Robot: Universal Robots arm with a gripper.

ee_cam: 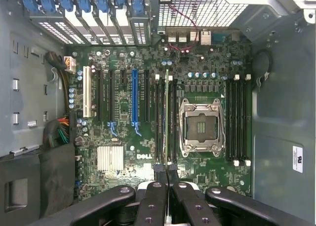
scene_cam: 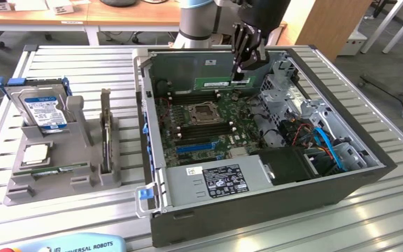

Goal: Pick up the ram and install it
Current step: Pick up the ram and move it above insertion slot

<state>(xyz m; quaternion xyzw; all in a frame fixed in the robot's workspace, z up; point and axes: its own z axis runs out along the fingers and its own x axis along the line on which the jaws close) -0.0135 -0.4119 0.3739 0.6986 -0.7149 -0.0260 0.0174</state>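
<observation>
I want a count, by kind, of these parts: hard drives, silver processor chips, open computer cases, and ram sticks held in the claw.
hard drive: 1
silver processor chip: 1
open computer case: 1
ram stick held in the claw: 1
Total: 4

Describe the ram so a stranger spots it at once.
Find the open computer case on the slatted table. Over its motherboard the black gripper is shut on the ram. It is a thin green stick, white-labelled, unlike the black slots below.
</observation>
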